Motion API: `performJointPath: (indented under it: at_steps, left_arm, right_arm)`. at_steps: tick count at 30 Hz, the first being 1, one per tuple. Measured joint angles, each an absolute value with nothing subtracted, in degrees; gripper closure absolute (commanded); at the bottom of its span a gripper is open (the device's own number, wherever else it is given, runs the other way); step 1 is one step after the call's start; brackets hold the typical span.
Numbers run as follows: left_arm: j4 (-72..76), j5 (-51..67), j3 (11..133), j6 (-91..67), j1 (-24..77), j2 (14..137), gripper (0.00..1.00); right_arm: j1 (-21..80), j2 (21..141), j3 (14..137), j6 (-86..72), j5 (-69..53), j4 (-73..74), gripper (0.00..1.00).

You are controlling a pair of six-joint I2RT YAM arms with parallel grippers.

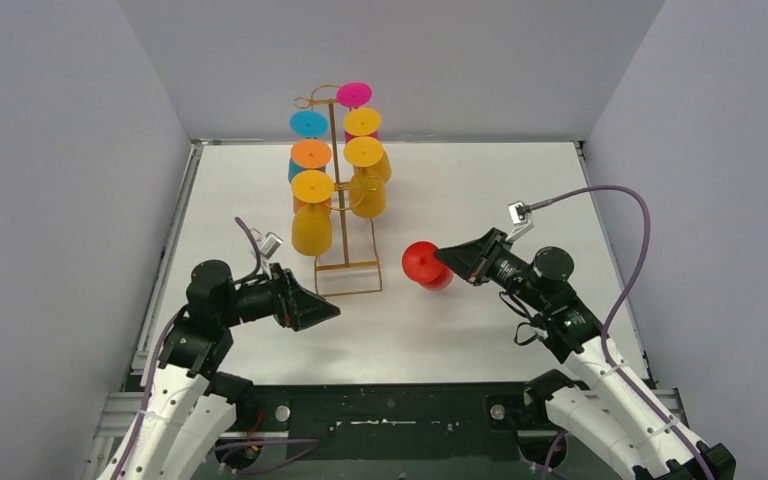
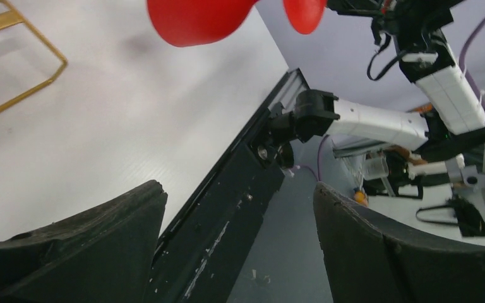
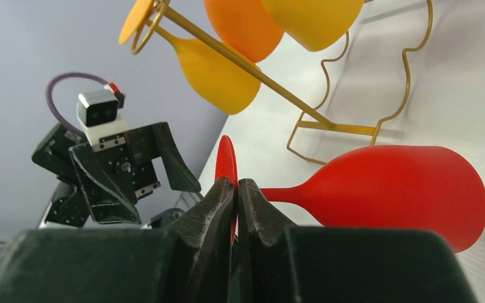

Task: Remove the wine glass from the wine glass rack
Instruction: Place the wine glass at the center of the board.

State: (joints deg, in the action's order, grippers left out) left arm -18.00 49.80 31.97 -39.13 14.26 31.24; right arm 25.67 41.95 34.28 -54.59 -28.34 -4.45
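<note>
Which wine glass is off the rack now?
The red wine glass, pinched by its foot in the right gripper, beside the rack; the other glasses all hang on it.

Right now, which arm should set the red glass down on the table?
Right. The right arm has its jaws shut on the foot of the red glass, clear of the rack; the left arm has its jaws open and empty.

A robotics laboratory test cell is indicated. A white table (image 1: 480, 190) is enclosed on three sides by plain grey panels (image 1: 60, 160). A left arm (image 1: 175, 395) and a right arm (image 1: 610, 385) are mounted on a black base plate (image 1: 390, 415), with purple cables (image 1: 649, 240) attached. An equipment bench (image 2: 417, 211) is visible beyond the enclosure.
</note>
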Motion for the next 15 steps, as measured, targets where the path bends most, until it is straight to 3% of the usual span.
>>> performJointPath:
  at_steps: [10, 15]
  left_arm:
    - [-1.02, 31.07, 32.10, -43.09, 43.22, 45.58, 0.19]
    - [10.76, 20.91, 29.65, -46.37, 53.45, 49.45, 0.34]
  right_arm:
    - [26.85, 40.88, 30.98, -49.30, -32.86, -4.36, 1.00]
    - [27.99, 40.58, 29.08, -48.58, -36.18, -5.91, 1.00]
